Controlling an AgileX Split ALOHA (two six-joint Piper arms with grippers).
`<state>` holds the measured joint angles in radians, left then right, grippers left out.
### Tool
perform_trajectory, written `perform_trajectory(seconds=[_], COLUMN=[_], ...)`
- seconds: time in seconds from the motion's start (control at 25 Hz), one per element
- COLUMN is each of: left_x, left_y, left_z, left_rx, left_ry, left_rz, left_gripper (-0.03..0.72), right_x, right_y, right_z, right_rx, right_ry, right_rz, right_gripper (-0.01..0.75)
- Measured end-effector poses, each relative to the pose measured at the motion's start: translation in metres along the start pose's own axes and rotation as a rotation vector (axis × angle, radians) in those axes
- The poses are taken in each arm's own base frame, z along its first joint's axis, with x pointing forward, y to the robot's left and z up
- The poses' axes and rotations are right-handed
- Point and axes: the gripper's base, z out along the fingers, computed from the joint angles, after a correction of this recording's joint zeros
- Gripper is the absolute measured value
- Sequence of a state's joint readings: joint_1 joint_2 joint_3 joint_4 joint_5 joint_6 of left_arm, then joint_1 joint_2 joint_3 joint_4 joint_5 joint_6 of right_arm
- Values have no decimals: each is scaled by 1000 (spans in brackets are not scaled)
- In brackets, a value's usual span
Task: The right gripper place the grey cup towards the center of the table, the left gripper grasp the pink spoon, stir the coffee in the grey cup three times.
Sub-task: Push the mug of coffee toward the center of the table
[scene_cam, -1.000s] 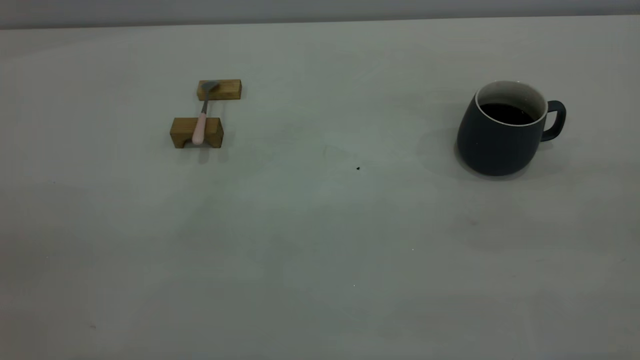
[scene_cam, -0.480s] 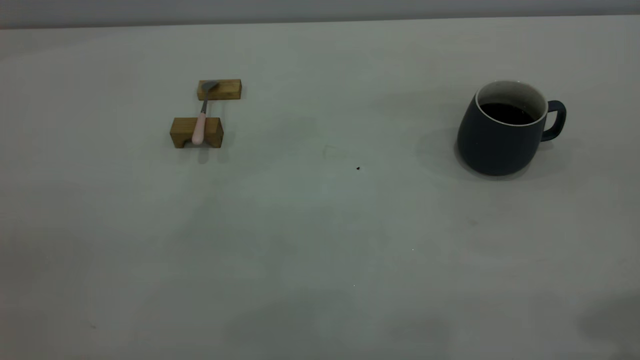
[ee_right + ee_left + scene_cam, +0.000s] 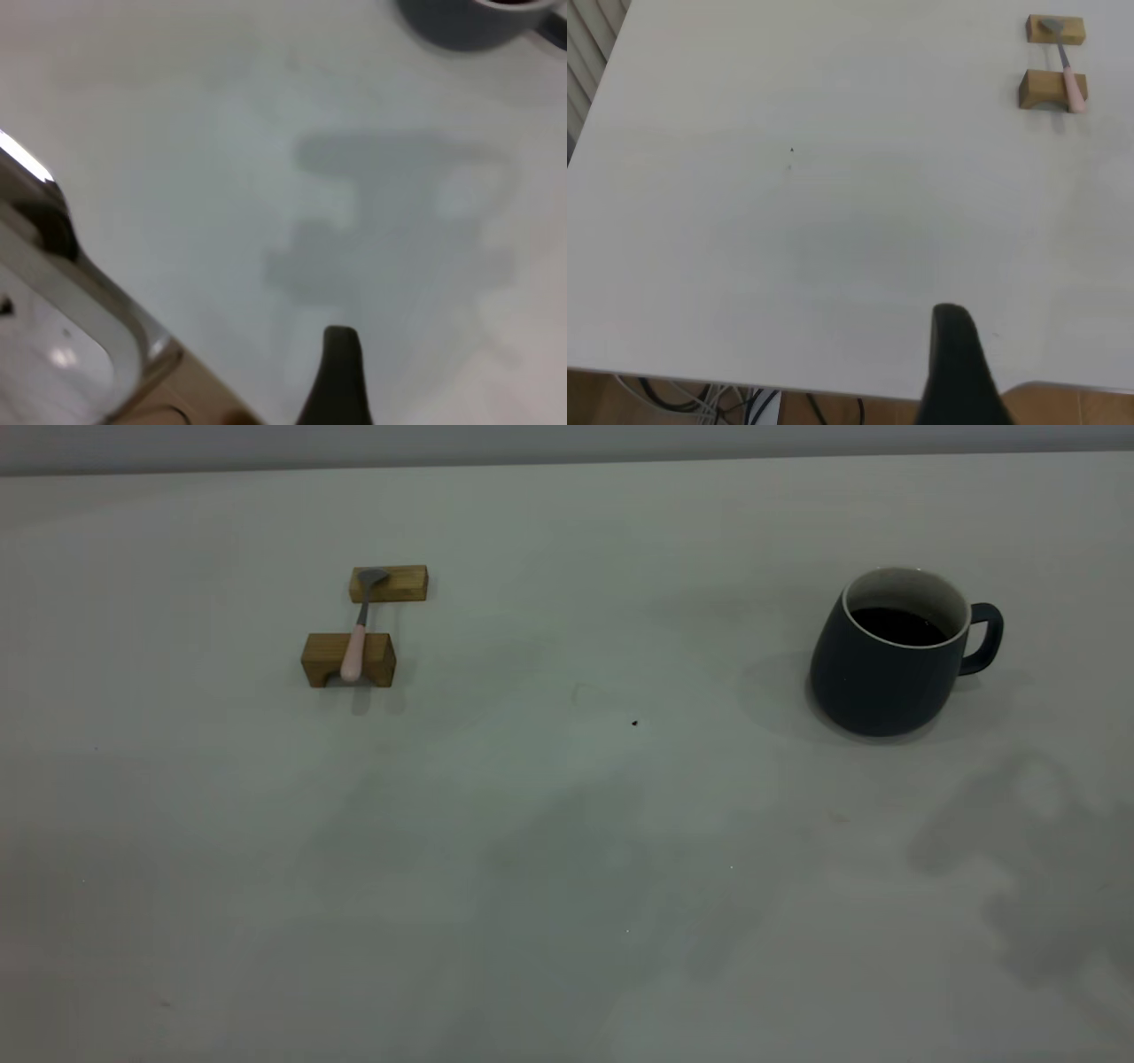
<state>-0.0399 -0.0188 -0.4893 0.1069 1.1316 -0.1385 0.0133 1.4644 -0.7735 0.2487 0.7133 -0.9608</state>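
Showing only one dark finger in its own wrist view, the right gripper hangs above the near part of the table, and I cannot tell whether its jaws are spread or closed. The left gripper is no clearer: a single black finger sits over the table's near edge, and the state of its jaws cannot be told either. Neither gripper appears in the exterior view; only a shadow lies on the table near the right front.

Farther out, the grey cup stands upright well to the right, away from the centre, its handle turned to the outer right side. The coffee sits well below the rim. In the right wrist view only part of the cup shows, well apart from the finger.

Across on the left, the pink spoon lies bridged over two wooden blocks, handle on the nearer block and bowl on the farther one, untouched.

Nothing of the task looks done yet; moving the cup comes first. My worry is that the cup is round and wide, so a grip low on its curved side may slip, and a jerk could slosh coffee out. The spoon is thin and merely resting, so a careless approach could knock it off the blocks.
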Motion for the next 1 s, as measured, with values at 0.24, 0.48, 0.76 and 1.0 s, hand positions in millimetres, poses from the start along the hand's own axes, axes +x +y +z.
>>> perform_trajectory(seconds=[0.24,0.48,0.76,1.0], left_x=[0,0,0,0], left_y=[0,0,0,0], left_z=[0,0,0,0], left_rx=[0,-1,-1,-1], left_ry=[0,0,0,0], left_rz=[0,0,0,0], left_gripper=[558,558,558,558], right_x=[-32,-55,-67,-71], right_y=[-32,-61,-88,-97], right_z=[53,102,146,176], right_rx=[-31,-14,32,5], right_ry=[51,129,173,187], right_rz=[-142,-292,-483,-615], right_gripper=[698,679,668,659])
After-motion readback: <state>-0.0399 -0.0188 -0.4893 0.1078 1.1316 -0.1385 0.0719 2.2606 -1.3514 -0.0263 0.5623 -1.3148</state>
